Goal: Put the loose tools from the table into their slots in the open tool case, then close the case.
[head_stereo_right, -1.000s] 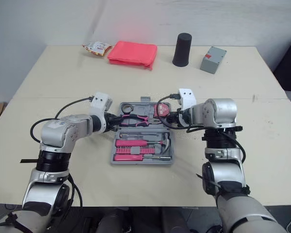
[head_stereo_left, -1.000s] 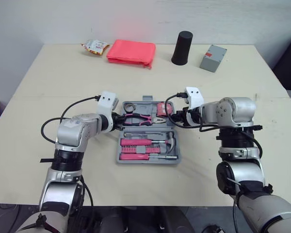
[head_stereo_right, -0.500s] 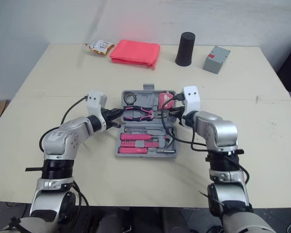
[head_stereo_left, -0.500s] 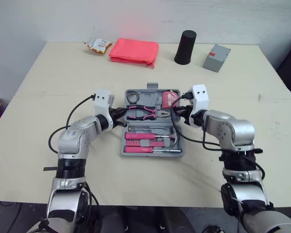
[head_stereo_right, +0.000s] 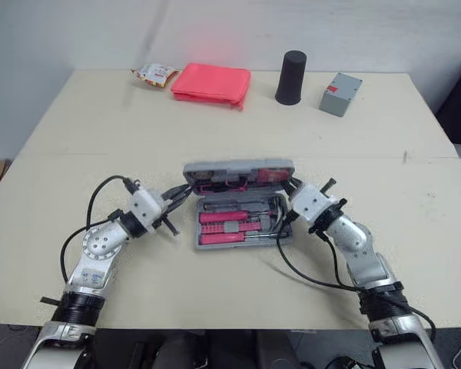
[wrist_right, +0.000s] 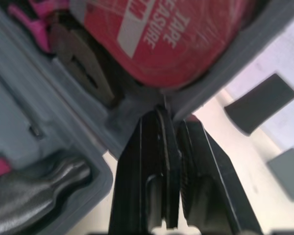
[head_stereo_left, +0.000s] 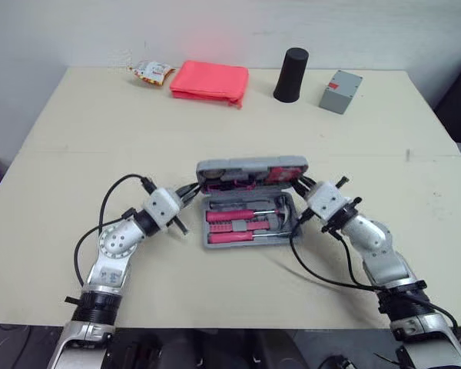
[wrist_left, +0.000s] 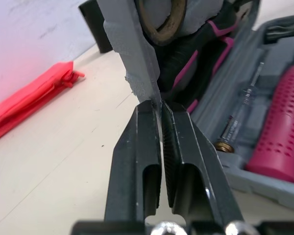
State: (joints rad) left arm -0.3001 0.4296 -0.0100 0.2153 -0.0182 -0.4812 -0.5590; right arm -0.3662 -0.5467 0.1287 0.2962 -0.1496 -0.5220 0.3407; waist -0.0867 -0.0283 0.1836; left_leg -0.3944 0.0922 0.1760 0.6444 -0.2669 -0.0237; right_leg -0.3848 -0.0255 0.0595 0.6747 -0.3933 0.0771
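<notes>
Case-closing under way at the centre of the desk (head_stereo_left: pixel 77 138), nearer its front edge than its back: the grey tool case (head_stereo_left: pixel 250 234) lies with its base flat and its lid (head_stereo_left: pixel 251 164) raised partway, tilted up from the hinge along the base's far side. The left tool (head_stereo_left: pixel 192 191) is clamped on the thin rim at the lid's left end, its two black fingers (wrist_left: pixel 137 147) pressed together with only the grey wall between them. The right tool (head_stereo_left: pixel 300 185) pinches the rim at the lid's right end in the same way.

Pliers (wrist_left: pixel 198 61) and a red tape measure (wrist_right: pixel 171 34) ride in the lid, while pink-handled screwdrivers (head_stereo_left: pixel 237 223) and a hammer (head_stereo_left: pixel 284 209) sit in the base, so the slots look filled and only the closing appears to remain.

The case reads as stiff moulded plastic, smooth and likely slippery. Its lid probably carries real weight from what is stowed in it and may swing down fast once past upright. Holding both ends of the rim should keep it from twisting, though so narrow a bite could slide off. A press near the front edge would probably be needed to latch it.

Along the desk's back edge, well apart from the case, lie a snack packet (head_stereo_left: pixel 150 72), a pink pouch (head_stereo_left: pixel 208 81), a black cup (head_stereo_left: pixel 290 75) and a grey box (head_stereo_left: pixel 339 80).
</notes>
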